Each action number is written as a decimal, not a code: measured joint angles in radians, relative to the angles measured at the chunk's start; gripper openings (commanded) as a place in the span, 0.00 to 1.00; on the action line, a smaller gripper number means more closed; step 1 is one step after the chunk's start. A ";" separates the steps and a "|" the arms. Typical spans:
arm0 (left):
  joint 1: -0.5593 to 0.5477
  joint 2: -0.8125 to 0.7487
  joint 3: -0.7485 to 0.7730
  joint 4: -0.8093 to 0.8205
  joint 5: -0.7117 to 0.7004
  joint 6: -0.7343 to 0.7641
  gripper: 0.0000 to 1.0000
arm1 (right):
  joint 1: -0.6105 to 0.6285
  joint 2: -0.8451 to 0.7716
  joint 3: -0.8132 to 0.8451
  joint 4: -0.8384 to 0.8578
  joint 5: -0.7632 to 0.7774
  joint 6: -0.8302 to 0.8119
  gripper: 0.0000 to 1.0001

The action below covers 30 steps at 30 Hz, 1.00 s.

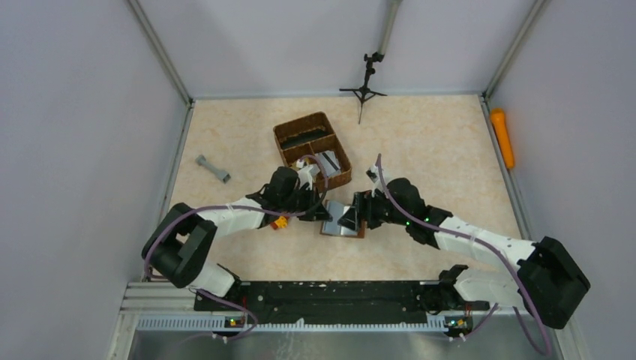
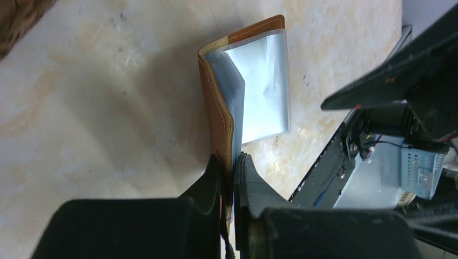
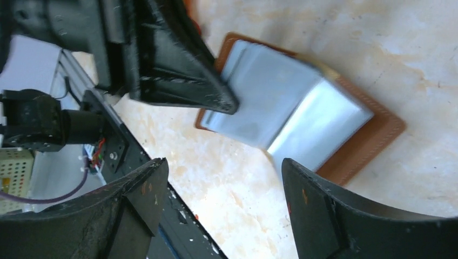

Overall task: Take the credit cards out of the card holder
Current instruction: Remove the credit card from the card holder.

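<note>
2 arms angled inward | left gripper (image 2: 231, 162) clamped on card holder (image 2: 259, 75) | right gripper (image 3: 224, 164) jaws apart beside it

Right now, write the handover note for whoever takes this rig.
Left gripper: shut on one edge of the card holder, which is held open above the table.
Right gripper: open, above the holder, holding nothing.
Credit cards: silver, inside the open holder.
Done: holder opened.
Left: pull the cards out. Grey things in the basket may be cards; cannot tell.
</note>
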 measured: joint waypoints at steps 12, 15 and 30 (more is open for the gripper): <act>-0.014 0.186 0.075 0.198 0.063 -0.113 0.20 | 0.000 -0.067 -0.175 0.245 0.027 0.099 0.92; -0.020 0.186 0.071 0.196 0.067 -0.087 0.27 | 0.000 -0.047 -0.182 0.255 0.031 0.104 0.93; -0.030 0.210 0.084 0.136 0.142 -0.004 0.50 | 0.000 0.099 -0.182 0.271 0.129 0.087 0.72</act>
